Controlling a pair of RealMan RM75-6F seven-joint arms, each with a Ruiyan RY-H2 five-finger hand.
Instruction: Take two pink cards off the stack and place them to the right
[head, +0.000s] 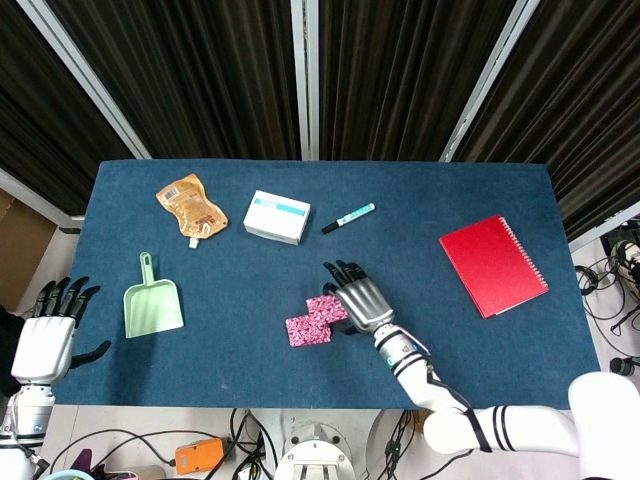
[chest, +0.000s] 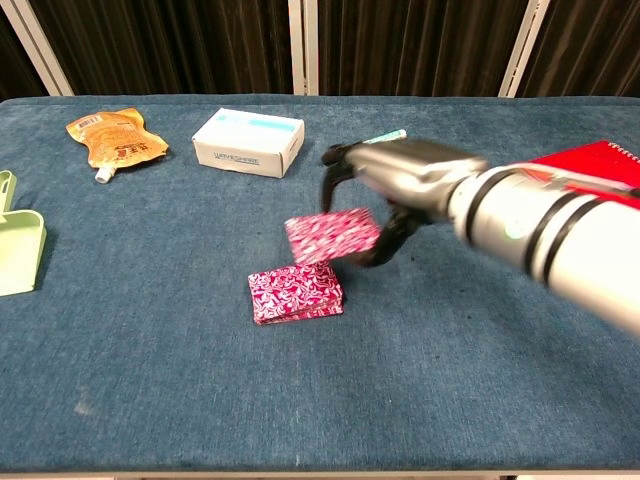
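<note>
A stack of pink patterned cards (chest: 296, 294) (head: 307, 330) lies on the blue table near its front middle. My right hand (chest: 400, 180) (head: 360, 297) hovers above and to the right of the stack, pinching a pink card (chest: 332, 235) (head: 326, 307) lifted clear of it. The held card hangs roughly level in the air, its underside hidden. How many cards the hand holds cannot be told. My left hand (head: 45, 340) hangs off the table's front left corner, fingers spread, holding nothing.
A green dustpan (head: 152, 304) lies at the left, an orange pouch (head: 190, 205) and a white box (chest: 248, 141) at the back. A green marker (head: 348, 217) lies behind my right hand. A red notebook (head: 493, 264) sits at the right.
</note>
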